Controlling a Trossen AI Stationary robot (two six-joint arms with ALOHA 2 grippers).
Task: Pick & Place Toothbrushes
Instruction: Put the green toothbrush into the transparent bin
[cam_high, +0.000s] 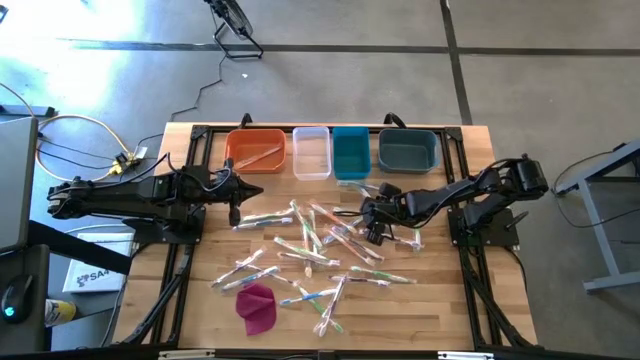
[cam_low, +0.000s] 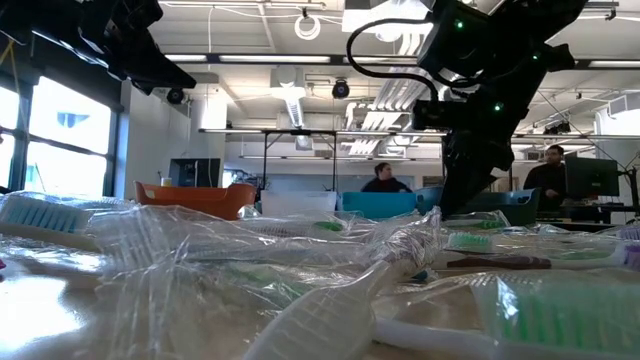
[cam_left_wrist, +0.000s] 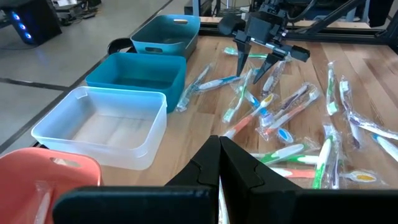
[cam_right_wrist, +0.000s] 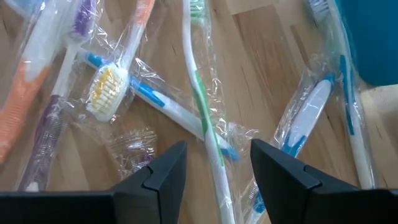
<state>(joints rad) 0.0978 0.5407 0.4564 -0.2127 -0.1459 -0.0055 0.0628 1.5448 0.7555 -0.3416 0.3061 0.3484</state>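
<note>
The toothbrushes (cam_high: 318, 235) (thin, clear-wrapped, with green, blue, pink and white handles) are scattered across the table (cam_high: 440, 310). The right gripper (cam_right_wrist: 212, 163) is partly open above a green-and-white one, holding nothing; the left gripper (cam_left_wrist: 219, 163) is closed empty near the bins (cam_left_wrist: 138, 78).

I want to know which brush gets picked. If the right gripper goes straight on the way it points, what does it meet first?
Most likely the green-and-white toothbrush, which runs between the open right gripper fingers. A blue-handled one crosses under it, so depth leaves some doubt.
</note>
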